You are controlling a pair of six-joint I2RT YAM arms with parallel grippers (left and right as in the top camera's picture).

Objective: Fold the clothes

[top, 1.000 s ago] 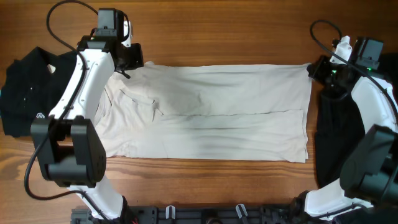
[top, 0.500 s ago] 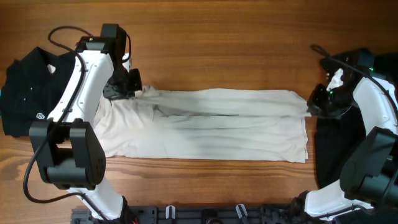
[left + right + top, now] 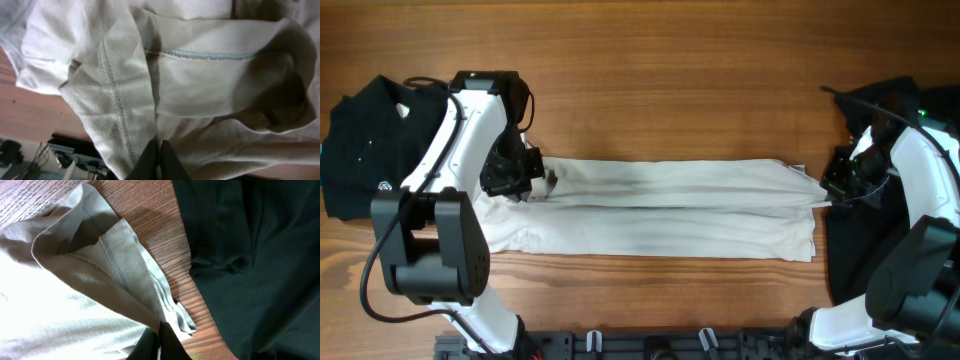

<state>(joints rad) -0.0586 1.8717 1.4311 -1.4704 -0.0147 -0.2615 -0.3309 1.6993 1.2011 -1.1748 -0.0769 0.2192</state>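
The cream T-shirt (image 3: 670,205) lies lengthwise across the table's middle, its far edge folded over toward the near side into a narrow band. At the shirt's left end, my left gripper (image 3: 532,183) is shut on that folded edge. The left wrist view shows the black fingers (image 3: 159,157) pinching seamed cream cloth (image 3: 200,75). My right gripper (image 3: 823,187) is shut on the same edge at the right end; its wrist view shows the jaws (image 3: 160,340) closed on the hem (image 3: 120,275). Black garments lie at both table ends.
A black garment (image 3: 365,130) with a small white logo (image 3: 382,185) lies bunched at the far left. Another black garment (image 3: 860,240) lies under the right arm, right beside the shirt's end (image 3: 250,255). Bare wooden table (image 3: 670,70) stretches behind the shirt.
Both grippers have moved toward the near side, carrying the shirt's far edge over the body. The shirt went from spread flat to a narrower folded band.
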